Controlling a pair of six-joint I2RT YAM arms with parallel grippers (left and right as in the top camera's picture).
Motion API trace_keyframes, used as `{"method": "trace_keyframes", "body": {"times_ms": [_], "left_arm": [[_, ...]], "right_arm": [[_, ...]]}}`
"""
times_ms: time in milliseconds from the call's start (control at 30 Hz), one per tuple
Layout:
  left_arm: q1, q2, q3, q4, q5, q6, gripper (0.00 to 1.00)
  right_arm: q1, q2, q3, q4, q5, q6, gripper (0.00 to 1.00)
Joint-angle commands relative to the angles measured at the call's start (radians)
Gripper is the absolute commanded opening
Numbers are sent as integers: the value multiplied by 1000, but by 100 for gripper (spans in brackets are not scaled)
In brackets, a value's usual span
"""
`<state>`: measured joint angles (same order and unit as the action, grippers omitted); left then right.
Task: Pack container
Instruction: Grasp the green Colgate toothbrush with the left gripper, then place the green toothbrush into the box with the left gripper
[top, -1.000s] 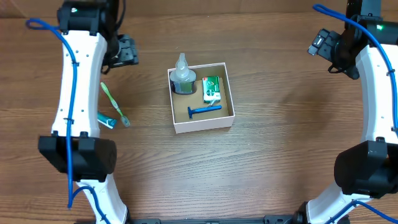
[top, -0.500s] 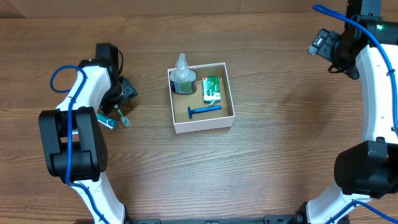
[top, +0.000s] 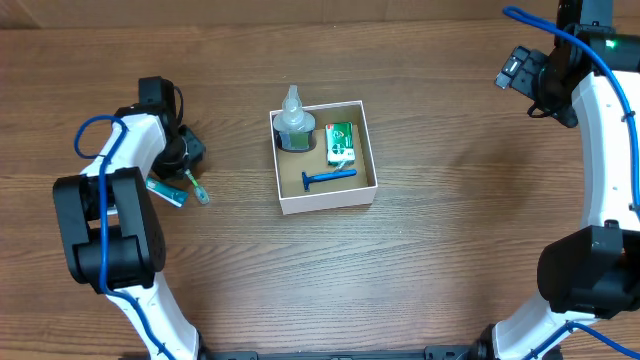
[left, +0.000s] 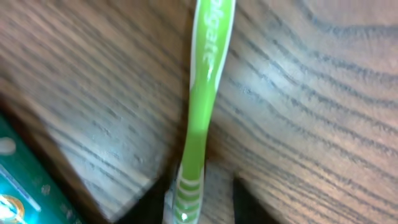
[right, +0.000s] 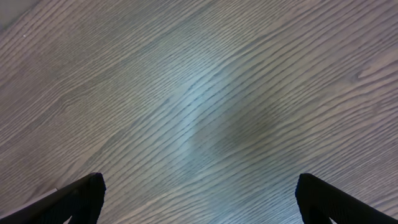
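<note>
The container (top: 325, 205) is a square white box with a brown floor at the table's middle. Inside it are a clear bottle (top: 293, 125), a green packet (top: 341, 142) and a blue razor (top: 328, 177). A green toothbrush (top: 197, 189) lies left of the box. My left gripper (top: 188, 155) is down over its handle. In the left wrist view the toothbrush (left: 202, 112) runs between my left gripper's (left: 205, 202) fingers, with a gap still showing on the right side. My right gripper (right: 199, 190) hovers wide open over bare wood at the far right (top: 512, 70).
A teal toothpaste tube (top: 167, 193) lies just left of the toothbrush, and its corner shows in the left wrist view (left: 25, 186). Both arm bases stand at the table's near edge.
My left arm has swung in and dropped onto the toothbrush, hiding most of its handle. Its jaws have narrowed around the handle. The right arm has not moved.
</note>
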<state>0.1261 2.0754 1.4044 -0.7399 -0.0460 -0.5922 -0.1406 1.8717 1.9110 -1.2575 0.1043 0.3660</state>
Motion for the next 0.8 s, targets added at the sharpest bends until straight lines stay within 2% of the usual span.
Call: {"method": "trace_keyframes", "body": {"times_ms": [0, 200, 333, 400, 467, 533, 600, 667, 767], "left_arm": [[-1, 116, -32, 12, 89, 44, 4], [-2, 116, 68, -100, 93, 134, 4], [-5, 116, 367, -340, 166, 254, 4], [-29, 116, 595, -505, 206, 363, 4], [-81, 116, 808, -653, 205, 479, 4], [-131, 116, 928, -735, 205, 552, 4], [-236, 116, 1083, -858, 204, 660, 4], [-335, 116, 1146, -906, 204, 751, 4], [-473, 116, 1144, -950, 176, 885, 4]], "right_arm": [[3, -26, 21, 3, 7, 0, 100], [3, -26, 21, 3, 7, 0, 100], [3, -26, 21, 3, 8, 0, 100], [3, -26, 21, 3, 7, 0, 100], [3, -26, 21, 3, 7, 0, 100], [3, -26, 21, 3, 7, 0, 100], [3, -26, 21, 3, 8, 0, 100], [3, -26, 21, 3, 7, 0, 100], [3, -26, 21, 3, 8, 0, 100]]}}
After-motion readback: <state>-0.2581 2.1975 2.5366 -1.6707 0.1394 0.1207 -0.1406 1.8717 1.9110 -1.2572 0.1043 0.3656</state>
